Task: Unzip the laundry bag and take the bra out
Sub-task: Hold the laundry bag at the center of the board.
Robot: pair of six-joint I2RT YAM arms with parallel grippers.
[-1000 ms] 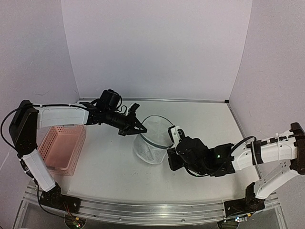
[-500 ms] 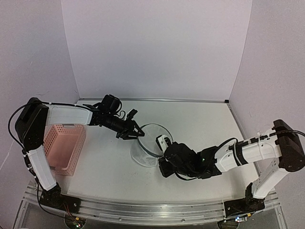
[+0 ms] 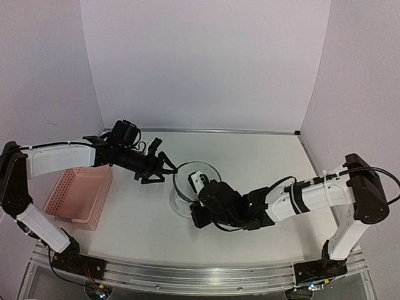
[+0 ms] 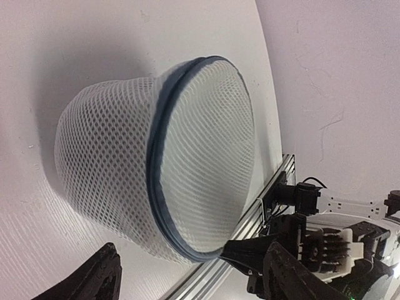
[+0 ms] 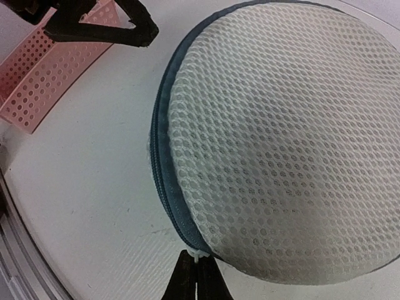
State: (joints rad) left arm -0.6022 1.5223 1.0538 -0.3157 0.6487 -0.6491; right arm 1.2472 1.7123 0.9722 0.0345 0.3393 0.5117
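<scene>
The laundry bag (image 3: 182, 187), a white mesh cylinder with a dark blue zip rim, stands upright at the table's middle. In the right wrist view its round mesh face (image 5: 281, 137) fills the frame. My right gripper (image 5: 197, 262) is shut on the small white zip pull (image 5: 199, 255) at the bag's rim. My left gripper (image 3: 161, 170) stands open just left of the bag and holds nothing. In the left wrist view the bag (image 4: 125, 156) lies a little beyond the spread fingers (image 4: 94, 281). The bra is out of view.
A pink lattice basket (image 3: 81, 194) stands at the table's left, under the left forearm; its corner (image 5: 37, 81) shows in the right wrist view. White walls close the back and both sides. The aluminium rail (image 3: 200, 275) runs along the near edge.
My left gripper has opened and drawn back to the left, away from the bag. My right gripper has moved left along the bag's near side, staying shut. The bag shifted slightly left.
</scene>
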